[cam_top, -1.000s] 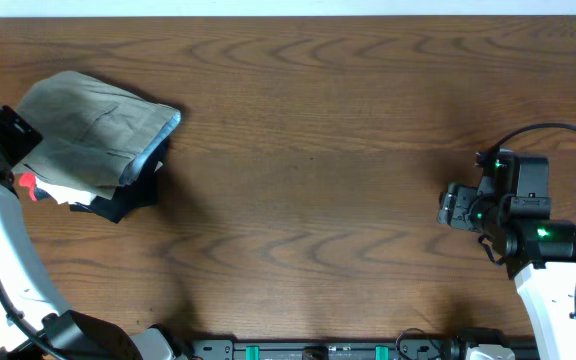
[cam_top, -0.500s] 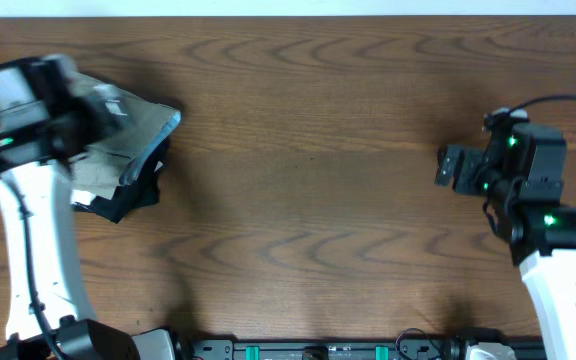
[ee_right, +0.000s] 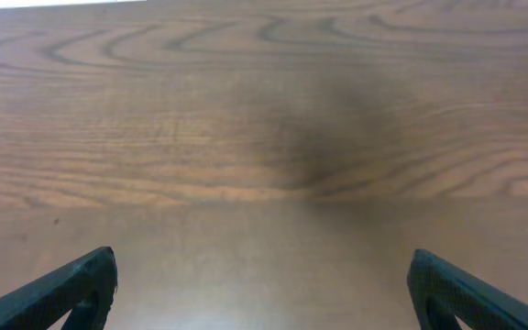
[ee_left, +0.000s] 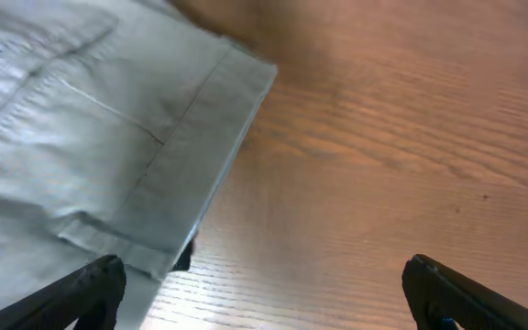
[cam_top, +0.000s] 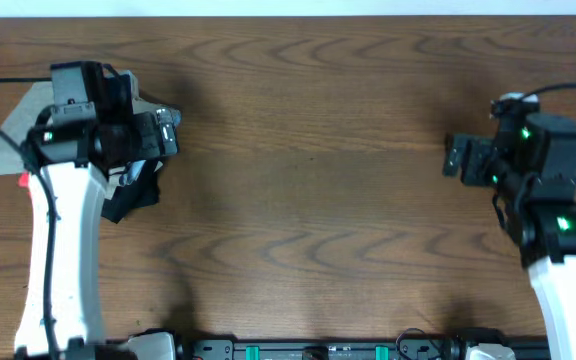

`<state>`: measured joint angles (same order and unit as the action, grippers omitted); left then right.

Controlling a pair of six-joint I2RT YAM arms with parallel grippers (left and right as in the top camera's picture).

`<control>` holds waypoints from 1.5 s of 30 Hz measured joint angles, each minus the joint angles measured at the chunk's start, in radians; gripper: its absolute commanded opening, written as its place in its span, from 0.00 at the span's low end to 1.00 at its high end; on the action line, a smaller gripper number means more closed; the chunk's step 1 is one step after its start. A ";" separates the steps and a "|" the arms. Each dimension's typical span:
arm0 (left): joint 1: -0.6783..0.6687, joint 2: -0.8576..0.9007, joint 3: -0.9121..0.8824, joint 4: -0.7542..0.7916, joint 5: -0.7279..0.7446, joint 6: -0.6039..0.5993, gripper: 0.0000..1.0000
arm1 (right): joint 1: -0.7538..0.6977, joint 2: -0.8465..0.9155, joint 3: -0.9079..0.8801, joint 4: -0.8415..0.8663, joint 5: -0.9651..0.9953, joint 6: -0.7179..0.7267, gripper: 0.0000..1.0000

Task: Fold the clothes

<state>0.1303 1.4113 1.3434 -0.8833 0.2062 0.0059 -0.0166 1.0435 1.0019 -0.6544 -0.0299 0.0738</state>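
Note:
The khaki shorts (cam_top: 13, 125) lie folded at the far left of the table, mostly hidden under my left arm in the overhead view. In the left wrist view the shorts (ee_left: 81, 137) fill the upper left, with a hem edge and a pocket seam showing. My left gripper (cam_top: 168, 135) is open and empty over the shorts' right edge; its fingertips (ee_left: 259, 289) straddle the hem corner and bare wood. My right gripper (cam_top: 455, 160) is open and empty above bare table at the right (ee_right: 264, 284).
A black garment (cam_top: 133, 195) pokes out beneath the shorts at the left, with a small red bit (cam_top: 25, 181) beside the arm. The wooden table (cam_top: 308, 200) stretches between the two arms.
My left arm has swung from the table's left edge in over the shorts, its gripper now at their right edge. My right gripper has risen and shifted slightly toward the table's far edge.

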 measured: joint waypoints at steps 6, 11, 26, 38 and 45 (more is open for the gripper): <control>-0.053 -0.311 -0.132 0.107 0.003 0.035 0.98 | 0.000 -0.293 -0.011 -0.119 0.031 0.056 0.99; -0.123 -0.638 -0.349 0.248 0.008 0.048 0.98 | 0.000 -0.571 -0.104 -0.080 0.043 0.079 0.99; -0.139 -0.851 -0.473 -0.089 0.009 0.051 0.98 | 0.000 -0.711 -0.169 -0.417 0.045 0.095 0.99; -0.139 -0.851 -0.473 -0.108 0.009 0.051 0.98 | 0.000 -0.740 -0.179 -0.506 0.044 0.098 0.99; -0.139 -0.851 -0.473 -0.108 0.009 0.051 0.98 | 0.000 -0.901 -0.309 -0.253 0.035 0.084 0.99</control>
<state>-0.0086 0.5606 0.8700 -0.9916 0.2150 0.0574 -0.0166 0.1425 0.6926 -0.9070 0.0048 0.1581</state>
